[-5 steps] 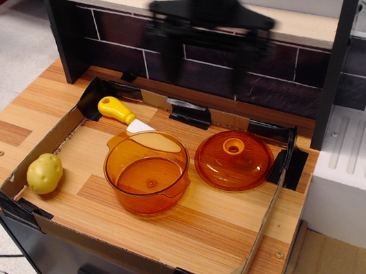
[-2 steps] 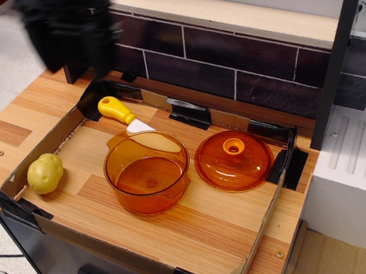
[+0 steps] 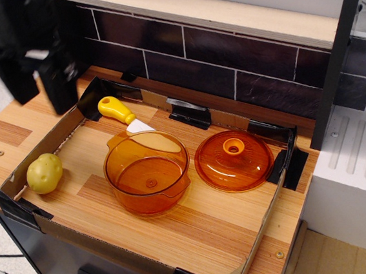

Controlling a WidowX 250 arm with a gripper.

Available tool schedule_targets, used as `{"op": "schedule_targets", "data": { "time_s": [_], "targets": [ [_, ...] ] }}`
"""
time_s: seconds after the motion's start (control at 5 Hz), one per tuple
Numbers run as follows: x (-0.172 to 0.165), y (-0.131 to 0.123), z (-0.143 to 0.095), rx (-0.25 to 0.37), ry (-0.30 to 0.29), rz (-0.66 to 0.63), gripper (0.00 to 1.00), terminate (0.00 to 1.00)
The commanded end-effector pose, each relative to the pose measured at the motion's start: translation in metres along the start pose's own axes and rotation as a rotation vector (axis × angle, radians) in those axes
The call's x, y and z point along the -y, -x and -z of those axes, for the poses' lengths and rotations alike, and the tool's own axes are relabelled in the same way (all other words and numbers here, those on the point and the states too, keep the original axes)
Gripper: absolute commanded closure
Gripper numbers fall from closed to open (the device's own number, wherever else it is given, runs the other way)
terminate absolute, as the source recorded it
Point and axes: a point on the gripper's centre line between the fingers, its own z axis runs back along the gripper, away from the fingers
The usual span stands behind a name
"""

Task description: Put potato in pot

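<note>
The pale yellow-green potato (image 3: 44, 173) lies at the left end of the shallow cardboard tray (image 3: 247, 260), near its front left corner. The translucent orange pot (image 3: 147, 173) stands empty in the tray's middle, to the right of the potato. My black gripper (image 3: 35, 83) hangs at the upper left, high above and behind the potato. Its two fingers (image 3: 58, 84) point down with a gap between them, and nothing is held.
A domed orange lid (image 3: 234, 160) with a knob lies right of the pot. A yellow-handled toy knife (image 3: 119, 111) lies behind the pot. A dark brick-pattern back wall (image 3: 228, 68) and a black post (image 3: 340, 50) stand behind the tray.
My gripper has swept from the upper middle of the view to the upper left and come lower, toward the potato's side. The potato, pot, lid and knife have not moved.
</note>
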Motion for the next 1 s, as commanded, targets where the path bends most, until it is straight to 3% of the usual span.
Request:
{"op": "schedule_targets", "data": {
  "time_s": [0.0, 0.2, 0.8],
  "targets": [
    [-0.017, 0.017, 0.027, 0.065, -0.05, 0.026, 0.0, 0.0],
    [-0.018, 0.023, 0.044, 0.076, -0.046, 0.004, 0.0, 0.0],
    [-0.007, 0.017, 0.056, 0.077, -0.047, -0.014, 0.0, 0.0]
  ]
}}
